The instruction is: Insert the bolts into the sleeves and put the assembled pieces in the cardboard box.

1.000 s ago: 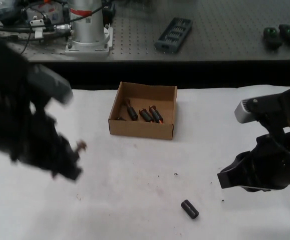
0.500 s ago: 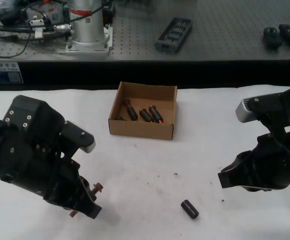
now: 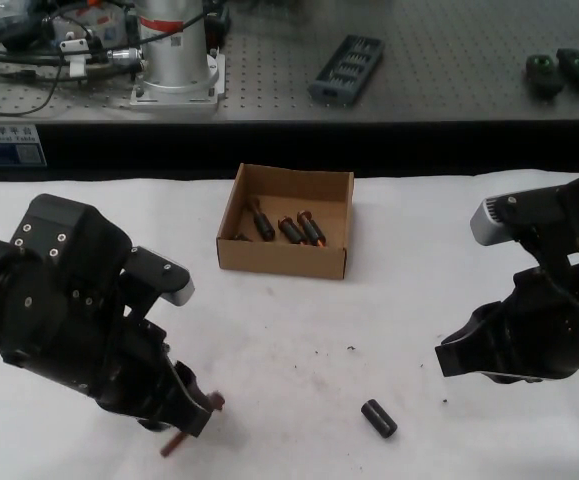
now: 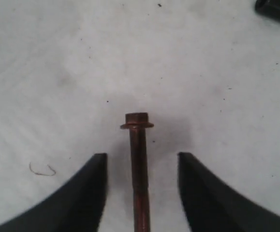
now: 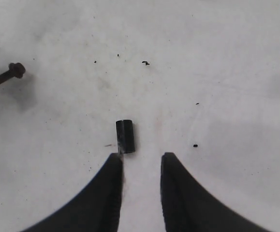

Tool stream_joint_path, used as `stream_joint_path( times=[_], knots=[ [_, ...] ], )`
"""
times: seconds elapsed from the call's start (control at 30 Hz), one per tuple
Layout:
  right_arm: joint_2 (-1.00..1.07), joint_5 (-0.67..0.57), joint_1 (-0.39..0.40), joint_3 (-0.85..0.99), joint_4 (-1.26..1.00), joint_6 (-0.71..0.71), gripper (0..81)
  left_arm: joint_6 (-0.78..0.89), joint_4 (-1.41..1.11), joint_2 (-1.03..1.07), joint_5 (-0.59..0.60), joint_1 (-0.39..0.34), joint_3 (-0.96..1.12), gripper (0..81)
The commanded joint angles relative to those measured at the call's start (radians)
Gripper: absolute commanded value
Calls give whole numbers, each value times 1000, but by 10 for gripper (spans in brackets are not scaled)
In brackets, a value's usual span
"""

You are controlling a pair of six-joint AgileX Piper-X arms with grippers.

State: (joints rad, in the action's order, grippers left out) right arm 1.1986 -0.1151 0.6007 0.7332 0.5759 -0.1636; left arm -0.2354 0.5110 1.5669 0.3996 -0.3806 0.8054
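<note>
A copper-coloured bolt (image 4: pixel 139 164) lies on the white sheet between the fingers of my left gripper (image 4: pixel 142 155), which is open with a gap on each side of the shank. In the high view this bolt (image 3: pixel 194 425) sticks out under the left gripper (image 3: pixel 191 415) at the front left. A short black sleeve (image 5: pixel 125 137) lies just beyond one fingertip of my open right gripper (image 5: pixel 141 155). From above, the sleeve (image 3: pixel 378 418) is left of the right gripper (image 3: pixel 451 360). The cardboard box (image 3: pixel 284 258) holds several assembled pieces (image 3: pixel 289 229).
Behind the white sheet runs a perforated bench with a metal post (image 3: pixel 174 50), a black rack (image 3: pixel 347 65) and two dark knobs (image 3: pixel 562 70). Small dark specks (image 5: pixel 145 63) dot the sheet. Open sheet lies between the box and the sleeve.
My left arm has swung from the far left down to the front of the sheet, bringing the bolt with it; the bolt now lies low between its fingers. The right arm has not moved.
</note>
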Motion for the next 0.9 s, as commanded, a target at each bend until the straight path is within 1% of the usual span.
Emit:
stream_joint_path(
  times=[0.0,0.1,0.13,0.37,0.47,0.57,0.7,0.73,0.8,0.87],
  knots=[
    [-14,-7,-7,3,1,0,209,42,7,-2,-29,-3,1,487],
    [-14,-7,-7,3,1,0,209,42,16,5,-24,-3,1,412],
    [-14,-7,-7,3,1,0,209,42,16,9,-19,-3,1,402],
    [-14,-15,-7,3,1,0,209,42,12,71,-4,-3,1,402],
    [-14,-15,-7,3,1,0,209,42,13,96,0,-17,1,402],
    [-14,-15,-7,3,1,0,209,42,13,115,-9,-48,5,402],
    [-14,-15,-7,3,1,0,209,53,13,146,-82,-115,30,400],
    [-14,-15,-7,3,1,0,209,67,17,158,-114,-129,38,389],
    [-14,-15,-7,3,1,0,209,80,39,178,-136,-147,52,339],
    [-14,-23,-7,3,1,0,209,80,83,199,-174,-158,61,249]
  ],
)
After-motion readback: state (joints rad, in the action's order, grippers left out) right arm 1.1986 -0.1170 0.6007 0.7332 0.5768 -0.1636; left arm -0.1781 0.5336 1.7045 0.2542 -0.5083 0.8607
